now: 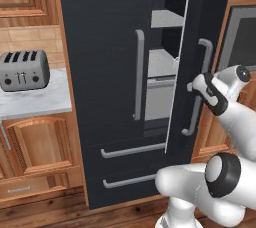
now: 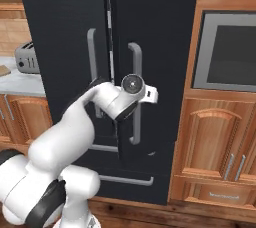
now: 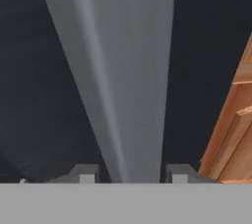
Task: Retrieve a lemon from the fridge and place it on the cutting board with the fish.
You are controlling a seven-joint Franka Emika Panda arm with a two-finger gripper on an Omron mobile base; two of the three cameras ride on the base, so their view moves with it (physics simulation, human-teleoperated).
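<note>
Fridge: right door swung partly ajar, grey-white shelves showing in the gap.
End effector: fingers pinching the right door's bar handle.
Toaster: on tabletop, left of fridge.

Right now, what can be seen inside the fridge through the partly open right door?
Inside the fridge, grey-white shelves show through the gap. No lemon is visible; the right door, its handle between the gripper fingertips, covers the rest.
</note>
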